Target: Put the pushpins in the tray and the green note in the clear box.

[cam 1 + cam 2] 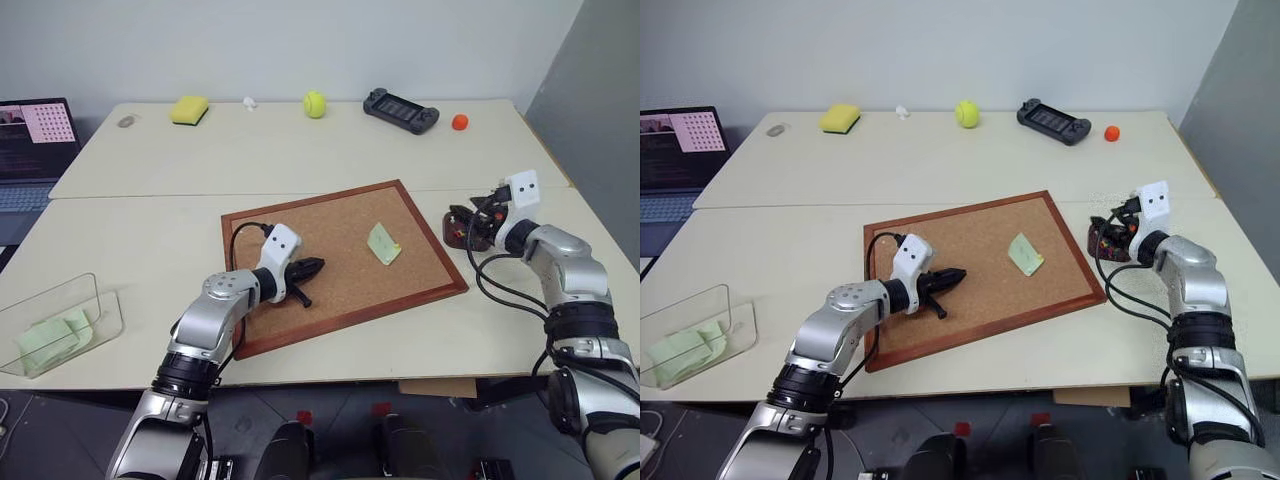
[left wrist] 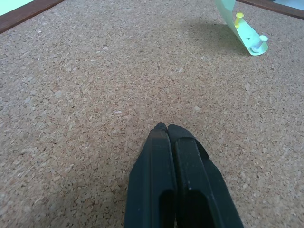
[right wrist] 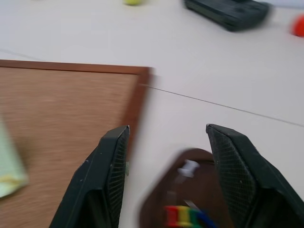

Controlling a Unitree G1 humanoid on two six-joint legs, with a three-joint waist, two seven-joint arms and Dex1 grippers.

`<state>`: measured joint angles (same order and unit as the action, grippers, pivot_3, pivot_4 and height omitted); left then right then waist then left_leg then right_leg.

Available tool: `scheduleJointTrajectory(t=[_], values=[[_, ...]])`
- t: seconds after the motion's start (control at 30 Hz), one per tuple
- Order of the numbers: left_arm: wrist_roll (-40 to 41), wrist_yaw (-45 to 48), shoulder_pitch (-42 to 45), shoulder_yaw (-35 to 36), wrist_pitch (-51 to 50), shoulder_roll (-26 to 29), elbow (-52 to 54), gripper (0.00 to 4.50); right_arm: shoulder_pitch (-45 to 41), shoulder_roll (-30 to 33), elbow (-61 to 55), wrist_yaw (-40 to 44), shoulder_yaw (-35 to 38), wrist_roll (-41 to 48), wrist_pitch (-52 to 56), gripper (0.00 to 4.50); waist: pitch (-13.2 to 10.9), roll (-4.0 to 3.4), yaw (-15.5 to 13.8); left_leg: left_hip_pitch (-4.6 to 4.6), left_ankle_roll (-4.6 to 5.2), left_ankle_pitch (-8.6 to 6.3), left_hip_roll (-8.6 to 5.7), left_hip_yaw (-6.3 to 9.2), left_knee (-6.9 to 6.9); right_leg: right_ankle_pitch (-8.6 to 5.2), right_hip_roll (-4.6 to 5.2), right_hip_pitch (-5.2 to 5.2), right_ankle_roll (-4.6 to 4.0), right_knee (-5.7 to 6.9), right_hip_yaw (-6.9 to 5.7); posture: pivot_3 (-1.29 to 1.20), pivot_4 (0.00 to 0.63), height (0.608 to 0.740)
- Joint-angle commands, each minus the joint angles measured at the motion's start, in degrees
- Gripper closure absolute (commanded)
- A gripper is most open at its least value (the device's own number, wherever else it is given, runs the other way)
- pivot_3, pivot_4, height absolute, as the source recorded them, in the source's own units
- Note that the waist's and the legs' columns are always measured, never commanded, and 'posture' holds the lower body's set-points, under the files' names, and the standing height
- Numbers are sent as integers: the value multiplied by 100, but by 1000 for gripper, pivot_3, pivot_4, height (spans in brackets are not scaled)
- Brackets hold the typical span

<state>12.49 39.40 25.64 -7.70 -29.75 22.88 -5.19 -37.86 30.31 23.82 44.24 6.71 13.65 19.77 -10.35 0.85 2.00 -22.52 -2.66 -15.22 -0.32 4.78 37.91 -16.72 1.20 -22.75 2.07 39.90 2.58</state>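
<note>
The green note lies slightly curled on the corkboard, right of its middle. A yellow pushpin and a pale one stick in it. My left gripper rests shut on the cork, a hand's width left of the note, holding nothing. The small dark tray sits on the table just off the board's right edge. My right gripper hovers open over the tray with nothing between its fingers. Several pushpins lie in the tray. The clear box stands at the near left with pale green notes inside.
Along the table's far edge sit a yellow sponge, a tennis ball, a black game controller and a small orange ball. An open laptop is at the far left. A cable runs from my right wrist.
</note>
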Motion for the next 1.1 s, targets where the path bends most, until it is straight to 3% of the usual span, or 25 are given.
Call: scheduleJointTrajectory(t=[0.03, 0.27, 0.63, 1.1], values=[[-139, 53, -92, -162, -132, 38, -162, 4500, 257, 92, -695, 726, -415, 127, -3, 1761, 0, 0, 3, 3, 0, 0, 0, 3, 1, 0, 1, 5, 0, 0, -1, 0, 150, 740], [-140, 55, -68, -157, -145, 18, -166, 4500, 337, -307, -742, 795, -928, -13, -225, 1761, 0, 0, 7, 16, 0, 0, 0, 4, 1, -1, 0, 17, 1, -3, -2, 0, 150, 740], [-126, 61, -215, -161, -238, 81, 23, 4500, 42, -643, 215, 395, -1024, -425, -678, 1761, 0, 0, 2, 17, 0, 0, 1, 7, -2, -1, 2, 18, 0, -5, -5, 0, 150, 740], [-132, 76, -123, -197, -269, 53, 23, 4500, 40, -767, 257, 438, -1235, -688, -1200, 4301, 0, 0, 3, 18, 0, 0, 0, 7, -2, -1, 2, 19, 1, -5, -4, 0, 150, 740]])
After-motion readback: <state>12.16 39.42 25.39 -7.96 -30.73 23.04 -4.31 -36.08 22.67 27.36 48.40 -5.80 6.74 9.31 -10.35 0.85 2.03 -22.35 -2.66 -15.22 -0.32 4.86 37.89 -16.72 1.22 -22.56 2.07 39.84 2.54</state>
